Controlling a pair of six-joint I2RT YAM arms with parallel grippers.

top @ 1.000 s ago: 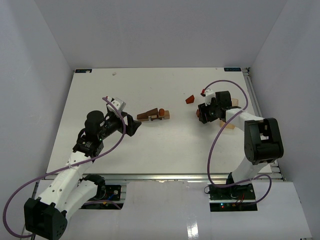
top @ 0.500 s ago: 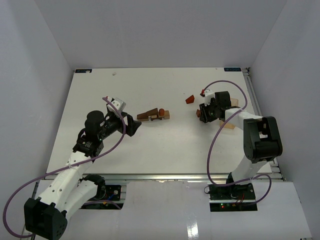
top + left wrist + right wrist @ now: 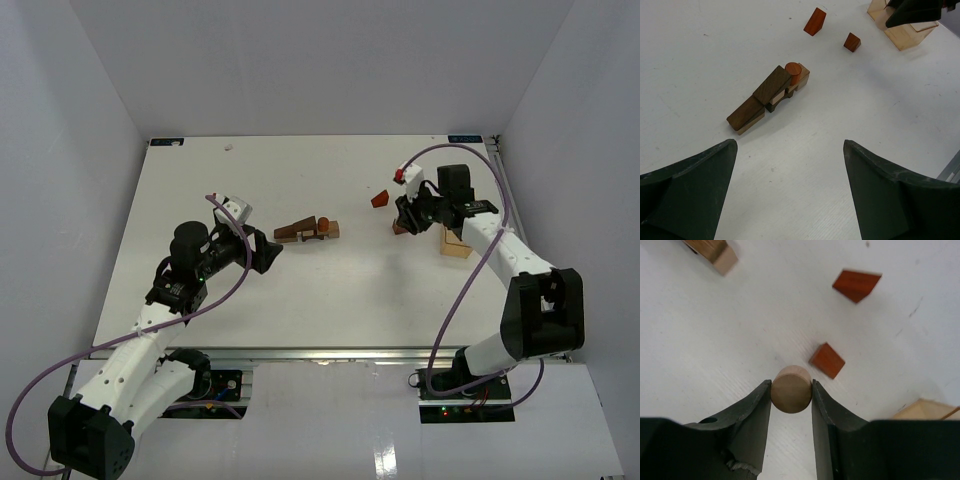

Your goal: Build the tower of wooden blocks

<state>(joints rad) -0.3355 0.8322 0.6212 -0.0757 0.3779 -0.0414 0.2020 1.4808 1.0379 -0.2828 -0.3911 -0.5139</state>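
The wood block tower (image 3: 308, 230) is a low cluster of dark brown slanted blocks, tan blocks and a reddish cylinder at mid table; it also shows in the left wrist view (image 3: 772, 97), and its corner in the right wrist view (image 3: 710, 252). My right gripper (image 3: 791, 390) is shut on a tan wooden cylinder (image 3: 791, 389), held above the table beside a small reddish block (image 3: 827, 360). A reddish wedge (image 3: 856, 285) lies farther off. In the top view the right gripper (image 3: 408, 215) is right of the cluster. My left gripper (image 3: 790, 150) is open and empty, left of the cluster.
A larger pale wooden piece (image 3: 456, 243) stands right of the right gripper, also in the left wrist view (image 3: 902, 30). The reddish wedge (image 3: 380, 199) lies behind the gripper. The table's right edge (image 3: 510, 210) is close by.
The right arm has lifted, its elbow swinging out to the right, uncovering more of the pale wooden piece. The left arm and the cluster have not moved.
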